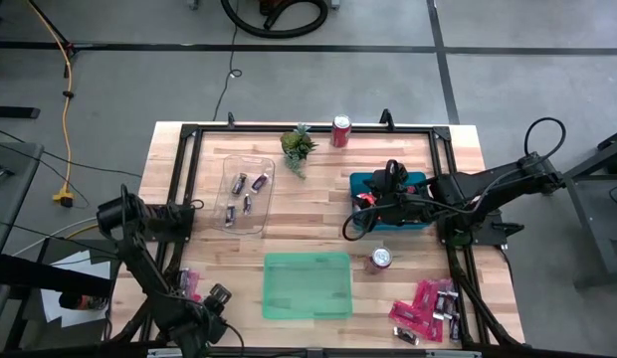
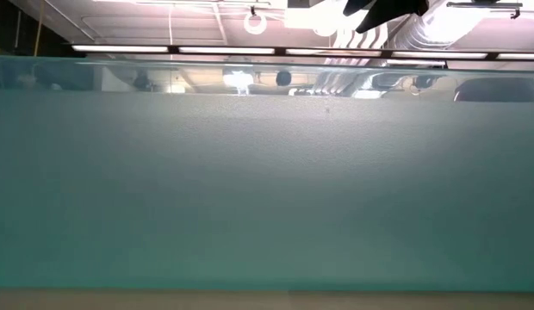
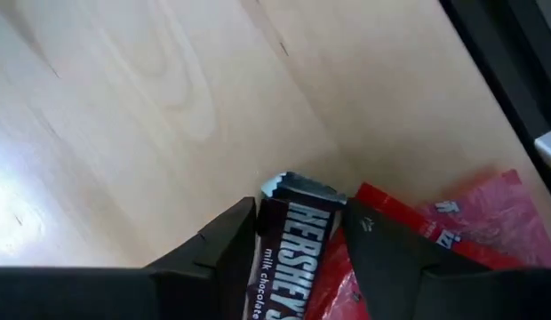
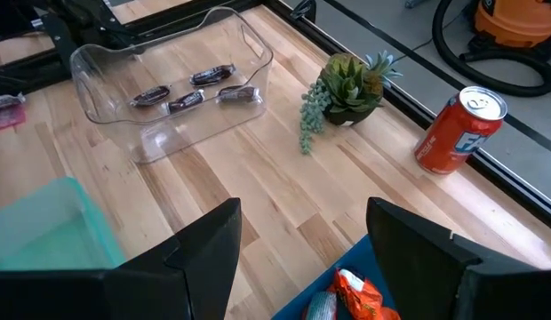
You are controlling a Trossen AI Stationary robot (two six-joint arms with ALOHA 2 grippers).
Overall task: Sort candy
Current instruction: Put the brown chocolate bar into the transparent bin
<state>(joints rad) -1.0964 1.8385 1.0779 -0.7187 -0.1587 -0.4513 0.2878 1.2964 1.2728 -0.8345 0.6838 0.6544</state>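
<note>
A dark brown Hershey's bar point(image 3: 298, 258) lies flat on the wood at the table's near left corner, beside red and pink packets point(image 3: 453, 222). My left gripper point(image 3: 300, 222) points down over it, closing on the bar; from above, the wrist point(image 1: 219, 296) hides the fingers. My right gripper point(image 4: 304, 213) hangs open and empty above the blue tray point(image 1: 360, 180), which holds orange-wrapped candy point(image 4: 357, 298). Several dark bars point(image 4: 191, 93) lie in the clear tray point(image 1: 247, 194). More candy point(image 1: 428, 308) is heaped at the near right. My left gripper is closing on the Hershey's bar's two long sides point(image 3: 268, 233), one finger to each, short of the bar's crimped end point(image 3: 298, 187). The fingers come from above, pointing down, and lie across the bar. The bar lies flat on the table, partly over a red packet.
An empty green tray point(image 1: 307, 285) sits at the near middle and fills the low view. One red soda can point(image 1: 340, 129) stands at the far edge, another point(image 1: 380, 260) near the green tray. A small plant point(image 1: 299, 144) stands beside the clear tray. A black frame point(image 1: 184, 199) rims the table.
</note>
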